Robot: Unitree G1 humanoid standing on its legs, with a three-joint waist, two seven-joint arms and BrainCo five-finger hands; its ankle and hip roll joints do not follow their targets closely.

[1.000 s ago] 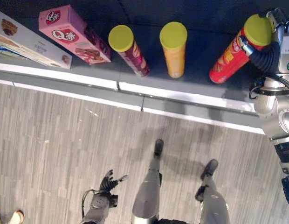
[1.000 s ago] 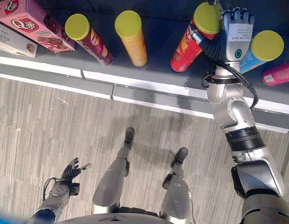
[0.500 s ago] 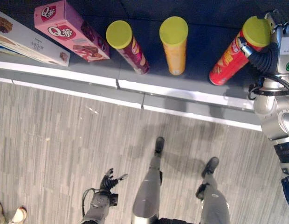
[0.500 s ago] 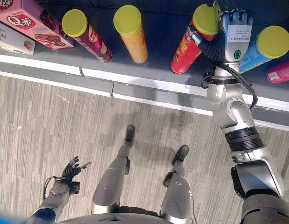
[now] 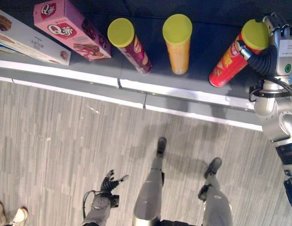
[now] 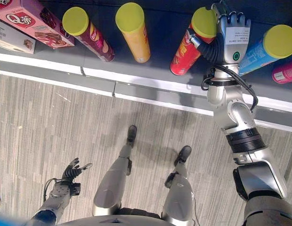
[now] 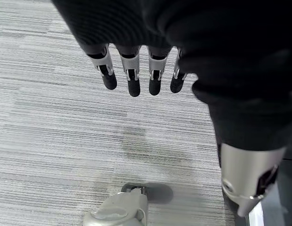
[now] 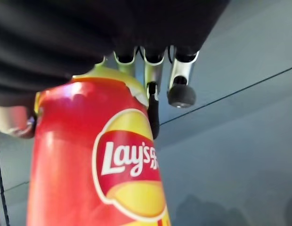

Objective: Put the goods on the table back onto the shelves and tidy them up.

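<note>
right robot hand (image 6: 232, 33) | grips red can (image 6: 190, 44) | shelf (image 6: 160, 56)

Red chip can (image 6: 189, 43) with yellow lid stands on dark shelf (image 6: 160, 70), right of orange can (image 6: 134, 32); right hand (image 6: 231, 35) at its top, fingers curled round lid edge. Maroon can (image 6: 87, 34), yellow-lidded, left of orange can. Pink box (image 6: 35, 21) further left. Blue can (image 6: 266, 49) and pink can (image 6: 285, 73) right of red can.

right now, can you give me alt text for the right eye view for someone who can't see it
The robot's right hand grips a red chip can on a dark shelf, between an orange can and a blue can. Its left hand hangs open above the wood-look floor.
</note>
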